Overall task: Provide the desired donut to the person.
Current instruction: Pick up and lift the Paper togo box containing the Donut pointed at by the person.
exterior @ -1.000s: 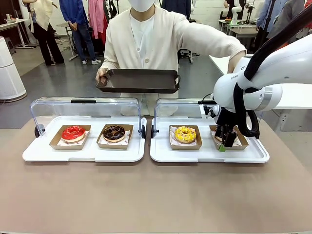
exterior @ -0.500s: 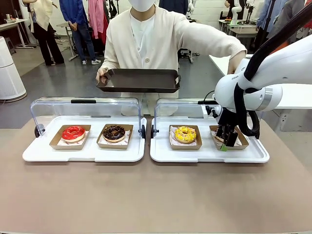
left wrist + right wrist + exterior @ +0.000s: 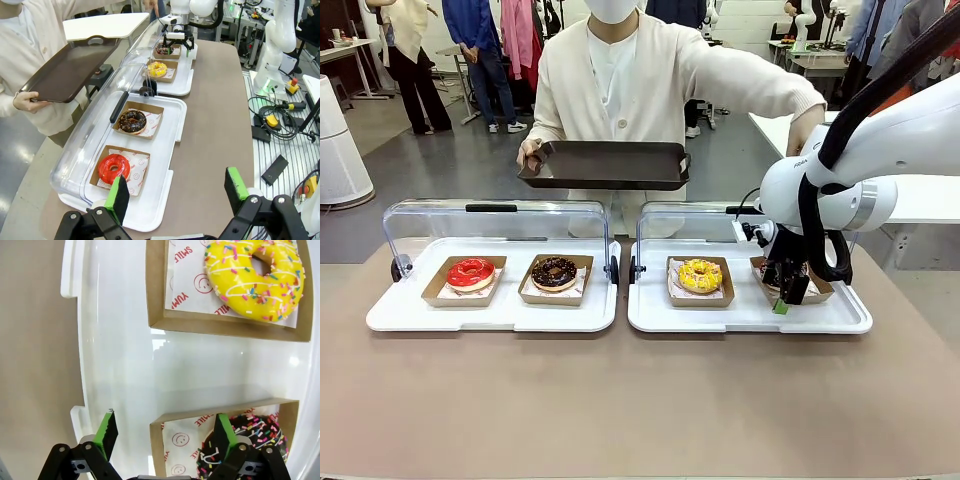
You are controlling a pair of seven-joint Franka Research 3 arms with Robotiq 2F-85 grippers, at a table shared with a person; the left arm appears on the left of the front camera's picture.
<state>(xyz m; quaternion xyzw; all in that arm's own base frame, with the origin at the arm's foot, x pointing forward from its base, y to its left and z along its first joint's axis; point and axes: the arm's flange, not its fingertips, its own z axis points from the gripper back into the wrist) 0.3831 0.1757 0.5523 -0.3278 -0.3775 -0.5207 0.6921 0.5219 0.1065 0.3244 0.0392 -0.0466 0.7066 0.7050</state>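
Observation:
The person (image 3: 620,80) stands at the far side holding a dark serving tray (image 3: 605,165) level in front of them. Several donuts sit in cardboard boxes: a red one (image 3: 470,273), a chocolate one (image 3: 555,272), a yellow sprinkled one (image 3: 700,275) and a dark sprinkled one (image 3: 242,440). My right gripper (image 3: 786,296) hangs open low over the dark sprinkled donut's box (image 3: 200,416), its fingers straddling the box's near wall; nothing is held. My left gripper (image 3: 177,187) is open and empty, high beside the red donut (image 3: 114,167).
Two white display trays (image 3: 500,315) (image 3: 750,318) with raised clear lids (image 3: 495,225) stand side by side across the table. Bare brown tabletop (image 3: 640,400) lies in front of them. Other people stand far back on the left.
My right gripper has shifted slightly to the right and lower over the rightmost box. The person and the dark tray have stayed put.

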